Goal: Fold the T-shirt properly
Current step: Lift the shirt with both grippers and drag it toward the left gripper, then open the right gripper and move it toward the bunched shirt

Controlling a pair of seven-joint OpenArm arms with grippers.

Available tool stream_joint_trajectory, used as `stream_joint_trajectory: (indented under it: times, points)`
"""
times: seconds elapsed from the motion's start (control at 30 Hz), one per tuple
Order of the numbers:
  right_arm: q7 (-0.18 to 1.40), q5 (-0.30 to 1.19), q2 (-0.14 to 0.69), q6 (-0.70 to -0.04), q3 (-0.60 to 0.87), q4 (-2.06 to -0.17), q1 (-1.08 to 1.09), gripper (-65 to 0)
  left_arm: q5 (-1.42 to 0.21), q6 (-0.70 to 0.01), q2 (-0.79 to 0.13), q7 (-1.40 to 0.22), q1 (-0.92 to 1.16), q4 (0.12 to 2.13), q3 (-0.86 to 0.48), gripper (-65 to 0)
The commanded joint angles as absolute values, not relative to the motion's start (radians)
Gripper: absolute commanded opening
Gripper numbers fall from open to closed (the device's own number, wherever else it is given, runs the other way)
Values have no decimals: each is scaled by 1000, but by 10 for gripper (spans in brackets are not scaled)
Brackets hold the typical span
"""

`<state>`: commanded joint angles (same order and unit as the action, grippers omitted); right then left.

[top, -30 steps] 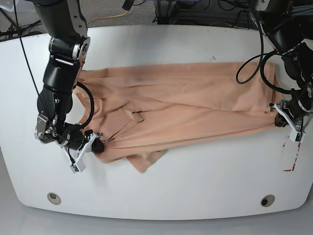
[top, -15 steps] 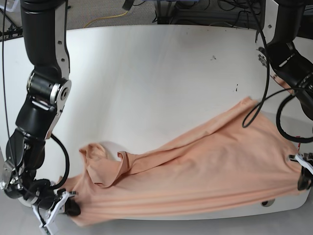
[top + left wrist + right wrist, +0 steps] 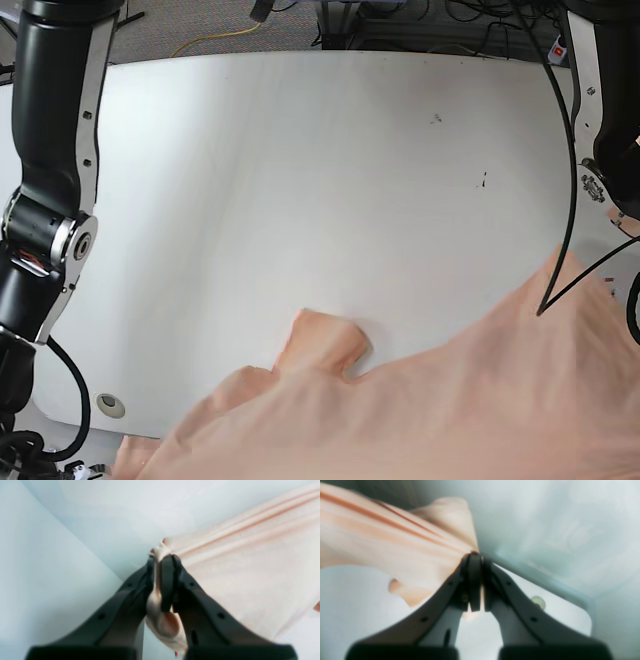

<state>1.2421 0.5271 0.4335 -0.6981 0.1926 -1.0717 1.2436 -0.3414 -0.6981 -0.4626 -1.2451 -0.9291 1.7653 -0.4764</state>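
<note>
The peach T-shirt (image 3: 450,410) hangs stretched over the table's near edge, with only a sleeve and its upper part lying on the white table (image 3: 300,180). Both grippers are below the base view's frame. In the left wrist view my left gripper (image 3: 161,560) is shut on a bunched edge of the T-shirt (image 3: 250,567), which pulls away taut to the right. In the right wrist view my right gripper (image 3: 476,556) is shut on another edge of the T-shirt (image 3: 382,537), which stretches off to the left in tight folds.
The right-wrist arm (image 3: 50,200) runs down the base view's left side, and the left-wrist arm (image 3: 605,130) with its black cable runs down the right. A round grommet (image 3: 110,404) sits near the table's front-left corner. Cables lie behind the far edge.
Both grippers have pulled the T-shirt toward the near edge and out of the base view. The cloth slid from mid-table to the bottom of the frame and stretched wider.
</note>
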Motion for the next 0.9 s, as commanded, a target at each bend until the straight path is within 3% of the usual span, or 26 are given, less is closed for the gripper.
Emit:
stream_joint_trajectory:
  times: [0.23,0.4,0.7,0.77,0.9]
  points:
    - [1257,667,492,-698,200,-1075,1075,-650,-344,-698,-460,-1296,-809,1830,-481,-646]
    - [1251,745,507,-698,200,-1184,877,-650,-344,-698,-450,-1296,-631,1896,-481,-646]
    - [1213,739,387,-698,246,-1219,601,-639,-344,-698,-432,-1297,-311,1975,-615,-647]
    - [1179,720,366,-698,231,-1219,570,-580,-344,-698,-433,-1297,-249,1977,-651,-647]
    - [1081,659,305,-698,185,-1219,530,-384,-344,-698,-433,-1293,-119,1979,-748,-647]
